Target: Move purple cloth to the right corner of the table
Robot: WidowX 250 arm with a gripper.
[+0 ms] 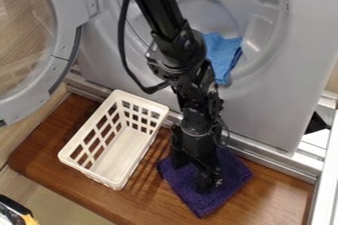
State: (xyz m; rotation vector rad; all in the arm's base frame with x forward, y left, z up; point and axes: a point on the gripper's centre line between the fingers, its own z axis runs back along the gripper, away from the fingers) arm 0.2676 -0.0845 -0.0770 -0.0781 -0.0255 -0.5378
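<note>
Far left, well apart from the claw, a round glass door (64, 9) stands open. White basket (88, 172), upright on the wooden tabletop (267, 199), left of the claw and apart from it; slatted sides, pale inner floor in view. Purple cloth (232, 173), the task item, spread on the tabletop directly beneath the claw (207, 184): it extends past the claw to both sides and toward the camera, with slightly ruffled edges. Claw points down over the cloth's middle; whether it is apart, together or clamped on the cloth, I cannot tell. Beyond the claw and above it in the view, the grey machine (280, 105) has a round opening (257, 26) containing a blue cloth (226, 51), crumpled and partly hidden behind the arm.
</note>
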